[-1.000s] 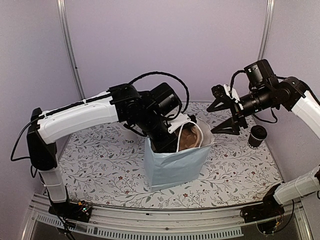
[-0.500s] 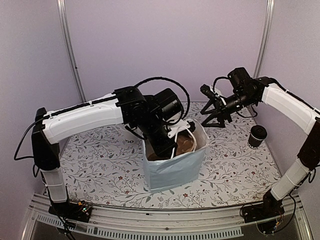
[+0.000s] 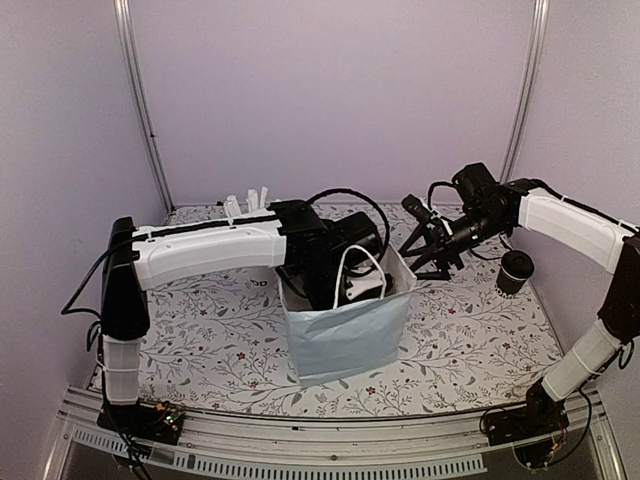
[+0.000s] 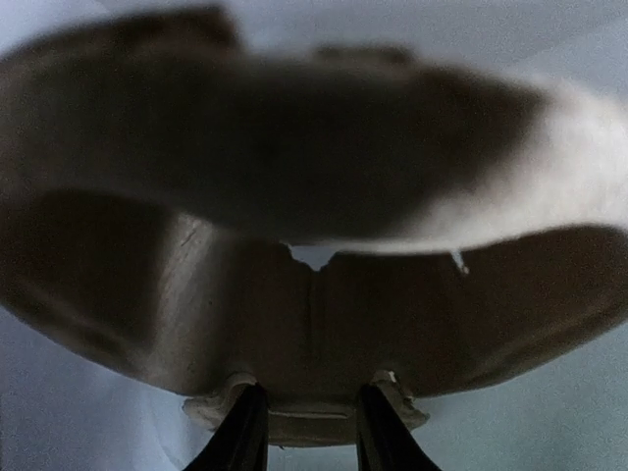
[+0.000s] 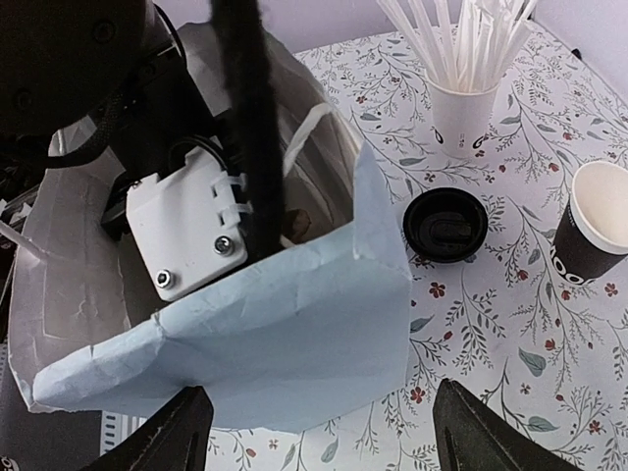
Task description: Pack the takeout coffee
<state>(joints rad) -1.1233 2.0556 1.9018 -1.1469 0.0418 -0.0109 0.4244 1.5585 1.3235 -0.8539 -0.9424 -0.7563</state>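
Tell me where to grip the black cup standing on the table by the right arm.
Take the black cup across its side wall just under the rim, coming in level from the bag side. It stands upright and widens upward, so a grip there should hold; the black lid is on it.

— Anything legible?

— Barely. In the right wrist view, the black paper cup [image 5: 595, 231] at the right edge has white print [image 5: 567, 267] low on its wall. It shows two round shapes like "OO", and the rest can't be made out.

— And the white cup [image 5: 461, 113] near the top?

— It has small black marks by its base, too small to read.

— The overhead view?

— There's a tiny dark mark [image 3: 258, 283] on the table [image 3: 200, 330], left of centre. It may be letters, but it's illegible.
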